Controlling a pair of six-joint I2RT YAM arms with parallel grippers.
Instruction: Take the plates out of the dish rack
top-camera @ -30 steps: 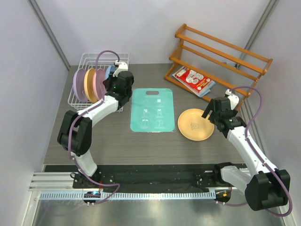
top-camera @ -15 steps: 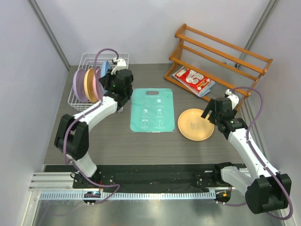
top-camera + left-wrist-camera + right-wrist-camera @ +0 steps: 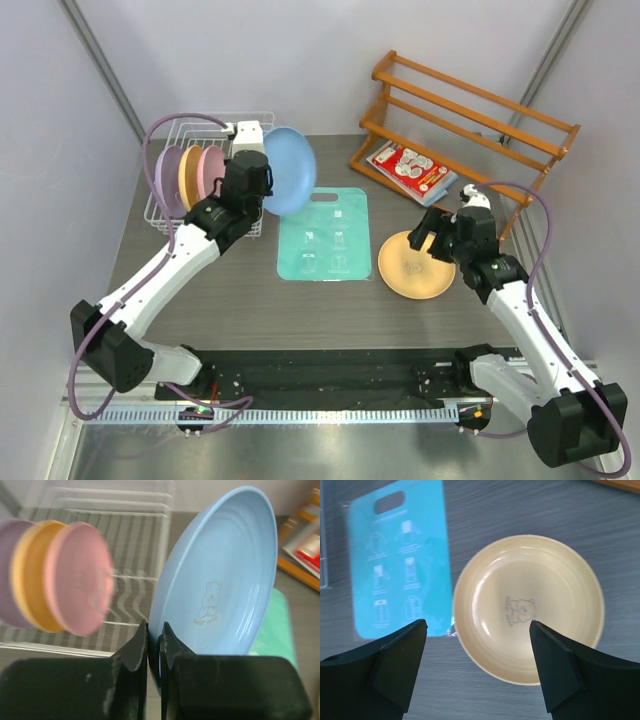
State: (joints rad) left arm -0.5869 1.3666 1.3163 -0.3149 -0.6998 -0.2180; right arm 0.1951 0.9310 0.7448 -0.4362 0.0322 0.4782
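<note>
Blue plastic, the plate is up on edge in the air, off the rack and over the gap between it and the mat. The left gripper has its fingers pinched tight on the lower rim. In the left wrist view those fingers cover the bottom of the plate. A bear print shows on its face, but the lettering below it is too small to read.

The rack sits at the far left corner of the table. Three plates stand in it: lilac, orange and pink. Each one hides most of the one behind it. In the wrist view they are blurred, and the rack wires behind them are smeared.

A yellow plate lies flat near the table's right edge, just beside the mat. The right gripper hangs over it with its jaws spread wide and holds nothing. In its own view only the finger ends show, cut off by the bottom edge, and one covers part of the yellow plate's rim.

A wooden rack stands at the far right corner, with a packet half under it.
</note>
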